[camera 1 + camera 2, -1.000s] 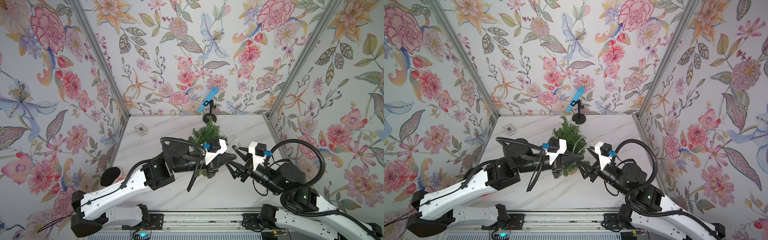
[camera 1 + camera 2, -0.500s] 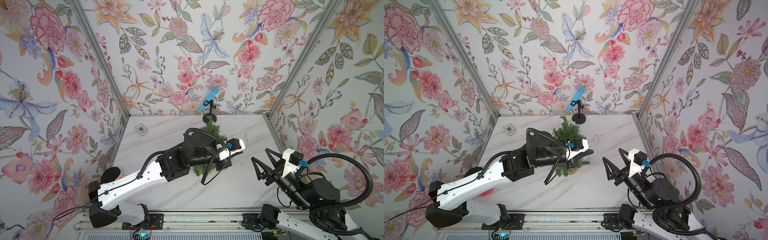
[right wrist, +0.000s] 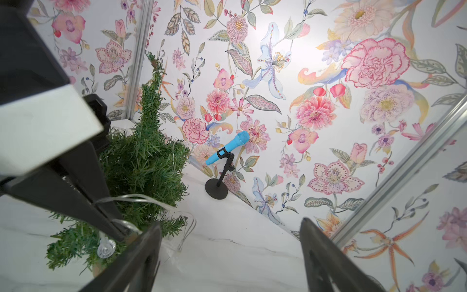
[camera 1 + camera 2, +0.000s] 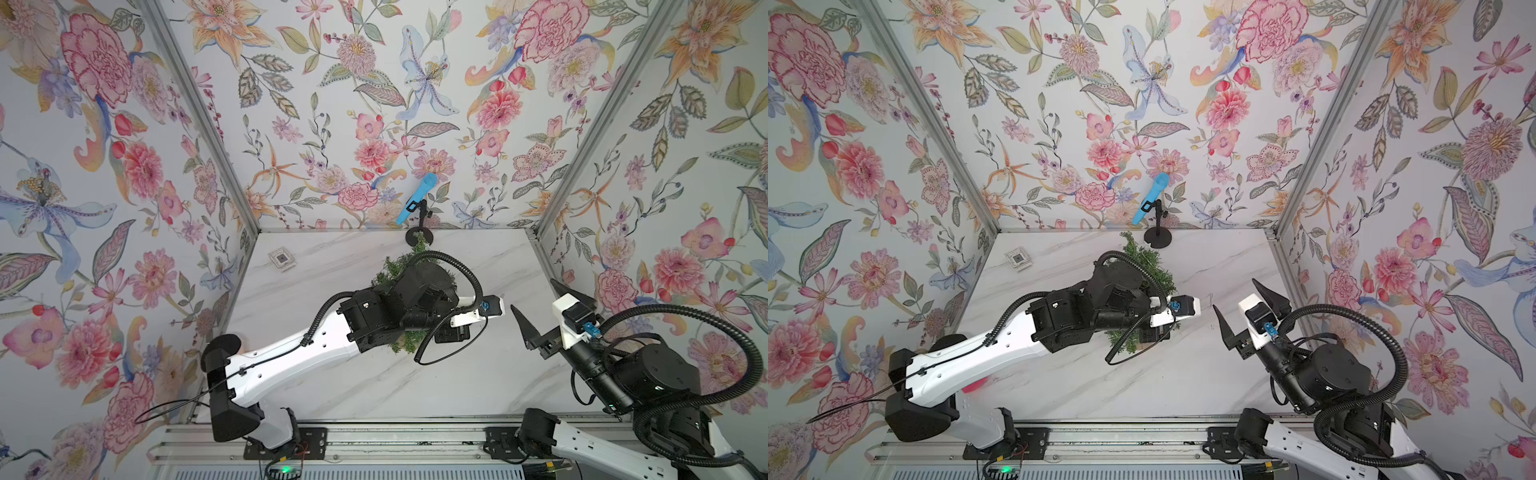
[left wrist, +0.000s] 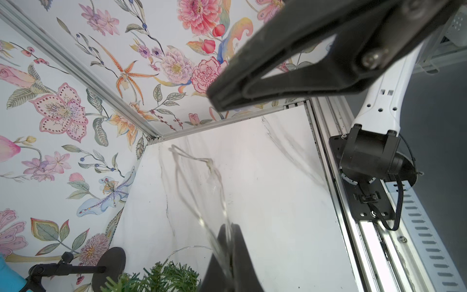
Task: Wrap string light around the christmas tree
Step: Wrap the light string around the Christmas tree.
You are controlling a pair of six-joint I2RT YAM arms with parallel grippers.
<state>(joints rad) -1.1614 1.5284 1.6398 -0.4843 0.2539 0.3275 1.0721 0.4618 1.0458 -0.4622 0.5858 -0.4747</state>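
Left gripper (image 5: 228, 227) comes first. Its jaws are pressed together on the string light (image 5: 209, 161), with the thin wire pinched right at the tips. I hold it there so the strand can't slide while I carry it. From that pinch the slack runs out in loose loops over the bench (image 4: 332, 270).

In both top views my left arm arches over the christmas tree (image 4: 395, 266) and hides most of it. The tree stands upright a little past the middle of the bench, toward 12 o'clock. Coming in from above lets me take the wire round the branches without knocking the tree over.

My right gripper (image 4: 533, 295) sits at about 3 o'clock from the tree. Its jaws are spread wide, it holds nothing, and it is clear of the wire. I judge it is placed there to take the strand where my left arm runs out of reach.

In the right wrist view one length of wire drapes across the lower branches of the tree (image 3: 144, 156), and a small clear piece hangs among the needles low down. The wire is so fine that I can't say how many turns are on the tree, possibly no more than part of one. So I take the wrapping to be at an early stage.

A blue microphone (image 4: 417, 199) on its stand sits at 12 o'clock against the back wall, just behind the treetop. A small square tag (image 4: 282, 259) lies at 10 o'clock. Neither is in my way.
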